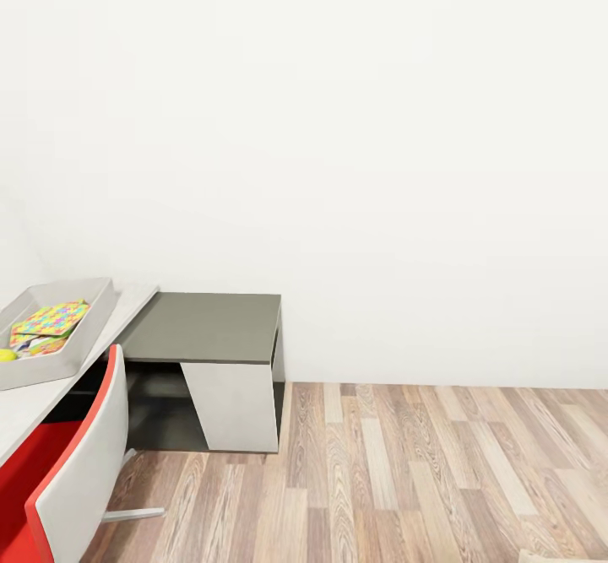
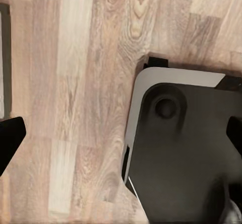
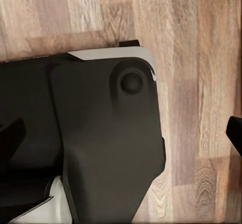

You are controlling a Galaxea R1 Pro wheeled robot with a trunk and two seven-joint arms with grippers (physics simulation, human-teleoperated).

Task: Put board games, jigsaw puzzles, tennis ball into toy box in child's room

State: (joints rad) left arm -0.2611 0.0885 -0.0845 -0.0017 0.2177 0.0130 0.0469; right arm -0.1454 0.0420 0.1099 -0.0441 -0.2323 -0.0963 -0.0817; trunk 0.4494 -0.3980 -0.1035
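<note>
Red chair fills the lower left; behind it the toy box on the table holds a jigsaw puzzle and tennis ball, while both grippers, left and right, hang wide and empty, so toys likely remain.

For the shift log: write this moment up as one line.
phase: in transit | toy box on table: jigsaw puzzle, tennis ball inside | left gripper: open, empty, above floor | right gripper: open, empty

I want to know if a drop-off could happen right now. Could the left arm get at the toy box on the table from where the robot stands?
Probably not. The toy box sits at the head view's far left edge, with a red chair between. The left gripper hangs open over the wood floor, beside the robot's base.
</note>
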